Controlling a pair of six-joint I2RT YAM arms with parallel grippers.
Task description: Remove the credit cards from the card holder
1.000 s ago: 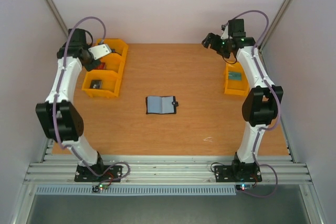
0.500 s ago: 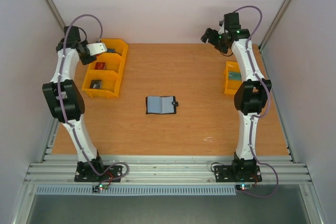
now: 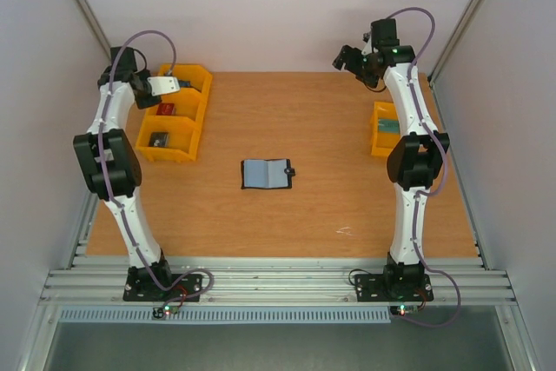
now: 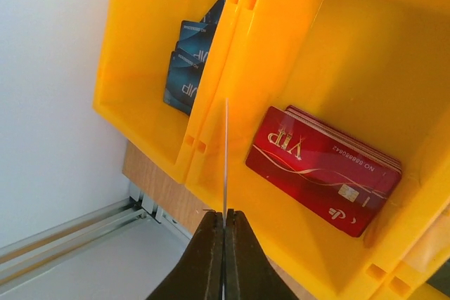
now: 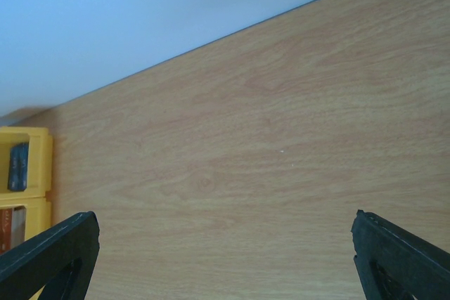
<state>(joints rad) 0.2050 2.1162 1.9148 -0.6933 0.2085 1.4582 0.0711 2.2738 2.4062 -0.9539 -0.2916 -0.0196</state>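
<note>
left fingers (image 4: 204, 265) on edge-on card (image 4: 226, 147)

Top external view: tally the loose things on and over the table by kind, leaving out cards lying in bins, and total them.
Yellow plastic bins: 4 (three left, one right)
Black bifold card holder, lying open: 1
Pale thin plastic card, pinched in the shut left tool: 1
Total: 6

You had "VIP" readable, upside down, on the top red card (image 4: 323, 168) in the yellow bin (image 4: 365, 47), plus a number line starting "NO 8888", rest unclear. The dark blue cards (image 4: 188, 68) in the next compartment also showed "VIP".
</note>
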